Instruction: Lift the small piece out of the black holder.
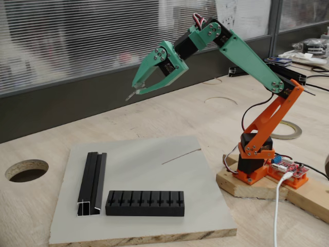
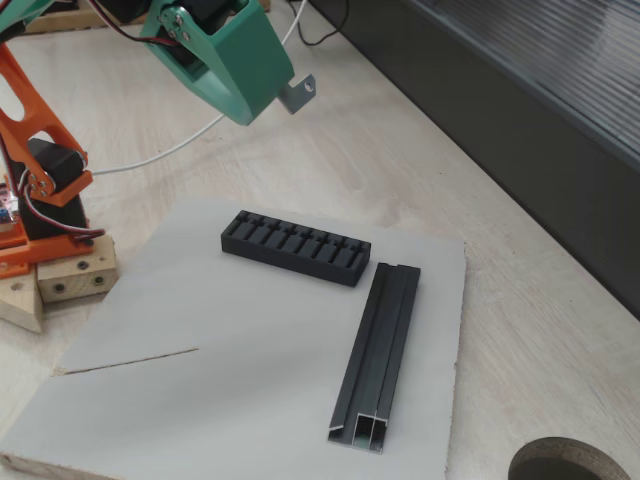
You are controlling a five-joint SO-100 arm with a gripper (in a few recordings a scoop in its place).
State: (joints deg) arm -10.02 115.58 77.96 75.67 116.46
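Grey board (image 1: 154,206), nearest the lens, lower centre of a fixed view, lying flat on the pale wooden counter (image 1: 169,110); raw ply edge along its front.

Black holder (image 1: 145,203): flat rectangular block, row of narrow slots across its top, lower centre of that view, on the board near its front edge. In the other fixed view (image 2: 296,248) it sits centre frame, slightly angled.

Black grooved rail (image 1: 92,182): longer, narrower, silvery cut end toward the camera, just beside the holder at its left in that view. In the other fixed view (image 2: 379,350) it lies lower right of centre.

Thin brownish crack (image 1: 181,156): in the board's surface, right of centre, well apart from holder and rail.

Small piece (image 1: 130,95): short silvery sliver at the end effector's tip, upper centre, high above the board and clear of the holder.

End effector (image 1: 134,91): green, raised in the air, upper centre, pointing down-left; fingers closed together with the small piece pinched at the tip.

Arm: green upper links, orange base (image 1: 257,154) on a wooden block, right of frame.

Round hole (image 1: 26,170) in the counter, left edge.
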